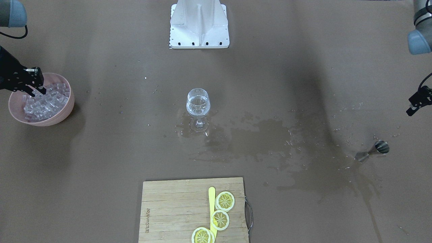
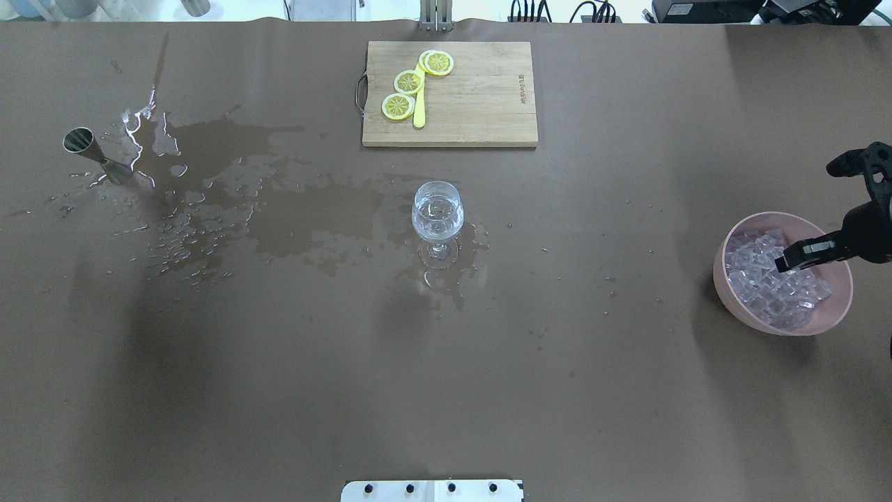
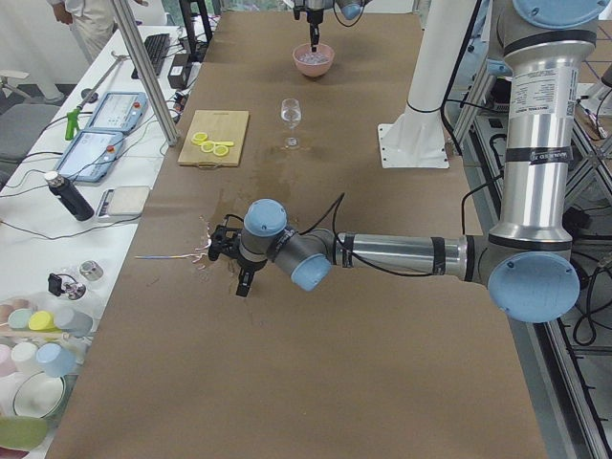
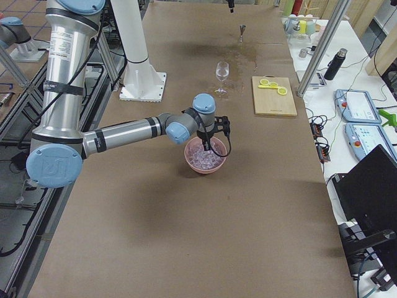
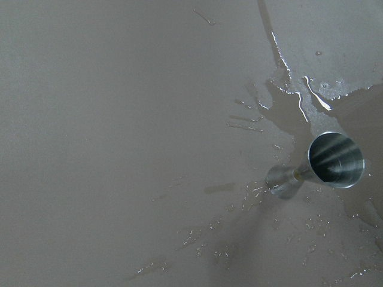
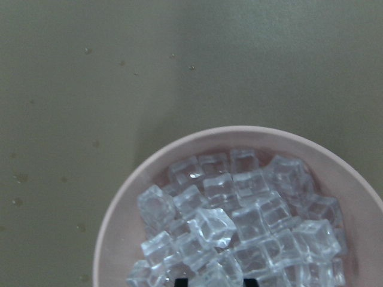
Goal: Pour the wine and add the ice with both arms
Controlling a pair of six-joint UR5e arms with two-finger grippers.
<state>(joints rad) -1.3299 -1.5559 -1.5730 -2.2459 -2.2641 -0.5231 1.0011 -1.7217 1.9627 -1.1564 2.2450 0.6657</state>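
Right gripper [image 1: 38, 92]: we are holding it spread in the ice [image 1: 49, 103], for grabbing.
Left gripper [image 1: 412, 110]: we are hovering it aside, wine poured; grip unclear.

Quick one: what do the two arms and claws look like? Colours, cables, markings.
The left arm and right arm are silver-grey tubes with black bands and light-blue joint caps. Black cables loop along the forearms to the wrists. The left claw and right claw are black. The right one shows two fingers and a small white mark. Lettering on the upright tubes is too small to read.
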